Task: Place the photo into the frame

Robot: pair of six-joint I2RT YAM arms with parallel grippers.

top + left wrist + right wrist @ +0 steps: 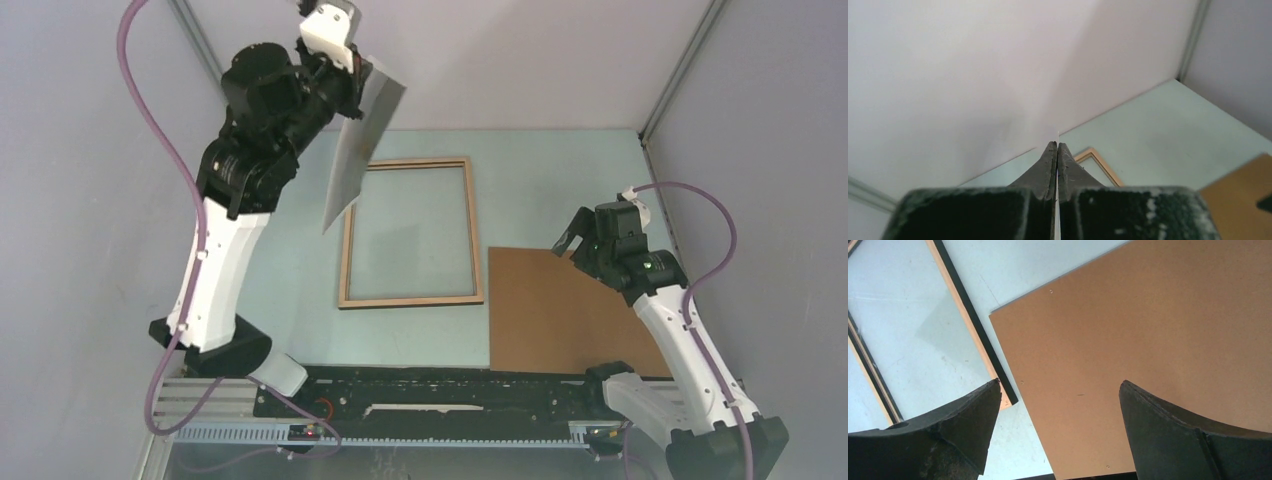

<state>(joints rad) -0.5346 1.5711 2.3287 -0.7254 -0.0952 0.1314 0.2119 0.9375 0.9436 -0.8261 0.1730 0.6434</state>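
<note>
From above, the left jaws are raised high at the far left and clamped on the upper edge of the photo (pixel 362 140). The sheet hangs steeply tilted, with its lower corner over the left rim of the frame (pixel 410 299). Gripping one edge probably lets the sheet swing down flat over the opening. The frame lies flat in the middle of the counter (pixel 560 180), light wood side up. That looks like its back turned upward so the sheet can drop in behind the pane. The brown backing board (pixel 550 310) lies flat just to the right of the frame, seemingly parked there until the photo is seated. The right jaws hover over the board's far edge, holding nothing. In the left wrist view, the two dark fingers (pixel 1045 167) press together with a thin pale edge of the sheet running up between them, so the pinch looks firm. Beyond them a corner of the wood rim shows on the counter far below. In the right wrist view, the jaws stand wide apart and empty above the board (pixel 1148 315). The frame's near-right corner (pixel 973 325) is just to the left, its black face showing along the side. The photo is not yet in the frame.
</note>
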